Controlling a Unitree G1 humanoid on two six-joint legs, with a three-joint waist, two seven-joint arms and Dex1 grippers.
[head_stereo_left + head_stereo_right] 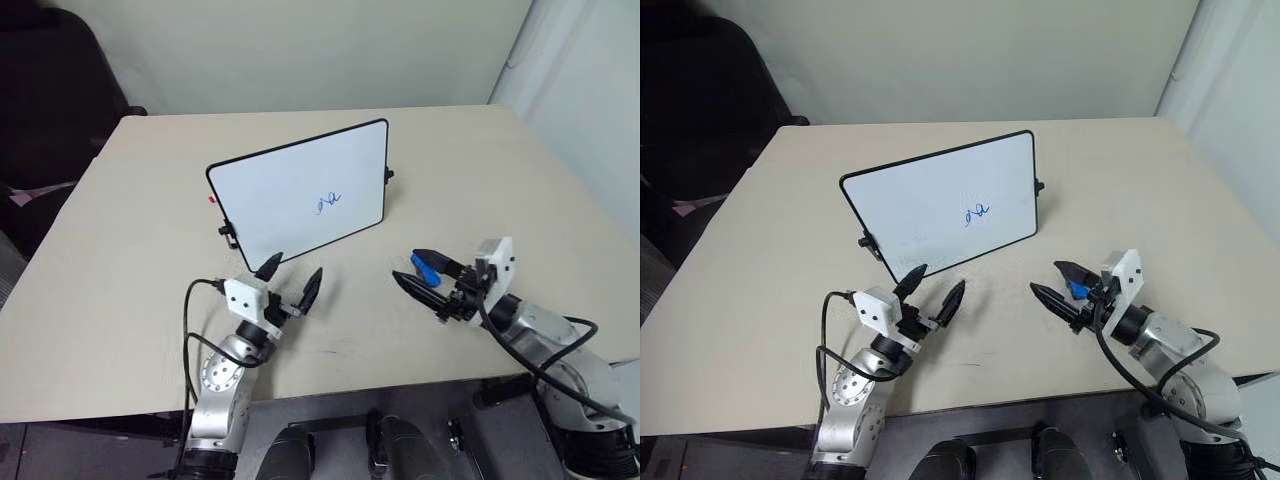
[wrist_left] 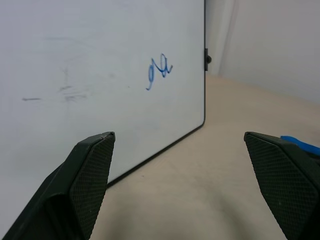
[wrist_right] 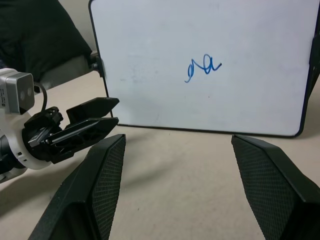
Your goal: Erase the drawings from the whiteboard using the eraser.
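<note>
The whiteboard [image 1: 290, 190] stands tilted on the table, its white face toward me. The drawings [image 1: 328, 203] are one small blue scribble right of its middle, seen again as the drawings [image 3: 202, 69]. My left gripper [image 1: 298, 263] is open just before the board's lower left edge, nothing between its fingers. My right gripper [image 1: 405, 264] hovers open to the right of it, pointing left toward the left gripper [image 3: 75, 127]. The blue eraser [image 1: 427, 268] shows by the right gripper's upper finger. Whether it touches that finger I cannot tell.
The beige table [image 1: 480, 180] has bare room right of and behind the board. A dark chair [image 1: 50, 90] stands off the far left corner. A small red spot [image 1: 212, 199] lies by the board's left edge. Black clips [image 1: 388, 175] stick out from the frame's sides.
</note>
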